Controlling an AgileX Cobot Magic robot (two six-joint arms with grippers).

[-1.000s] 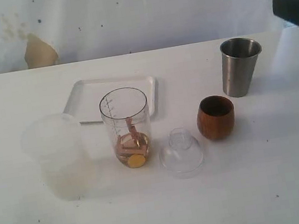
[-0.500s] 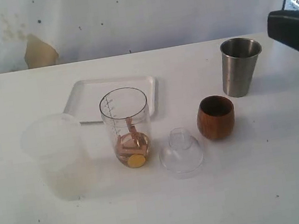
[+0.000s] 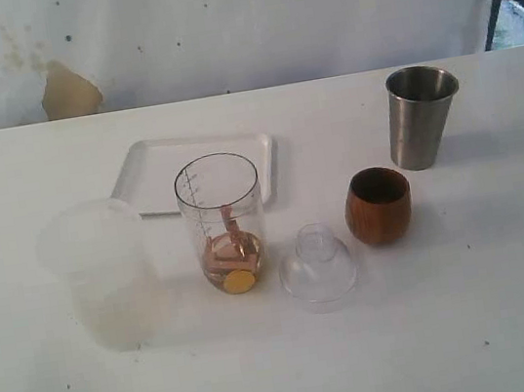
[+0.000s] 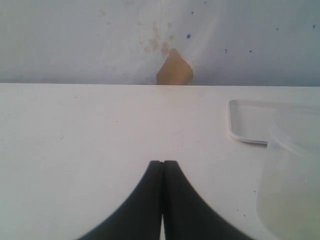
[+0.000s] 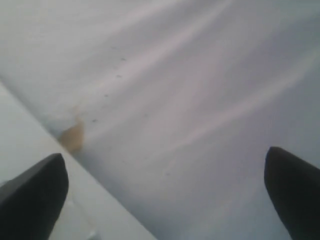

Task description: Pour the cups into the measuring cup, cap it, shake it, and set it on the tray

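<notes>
The clear measuring cup (image 3: 222,222) stands upright mid-table, uncapped, with brown pieces and a yellow bit at its bottom. Behind it lies the white tray (image 3: 154,168), also seen as the tray (image 4: 247,122) in the left wrist view. The brown wooden cup (image 3: 378,205) and the steel tumbler (image 3: 422,116) stand upright to the right. A clear domed cap (image 3: 318,266) rests between the measuring cup and the wooden cup. My left gripper (image 4: 163,162) is shut on nothing, low over bare table left of the tray. My right gripper (image 5: 164,155) is wide open, tilted toward the backdrop. Neither gripper shows in the exterior view.
A wide frosted plastic cup (image 3: 101,274) stands left of the measuring cup, and this frosted cup (image 4: 292,180) is close beside my left gripper. A white wrinkled backdrop with a tan patch (image 3: 67,92) closes off the table's far edge.
The dark part of my right arm at the exterior view's right edge has drawn back to the top right corner. The cups, cap and tray have not moved.
</notes>
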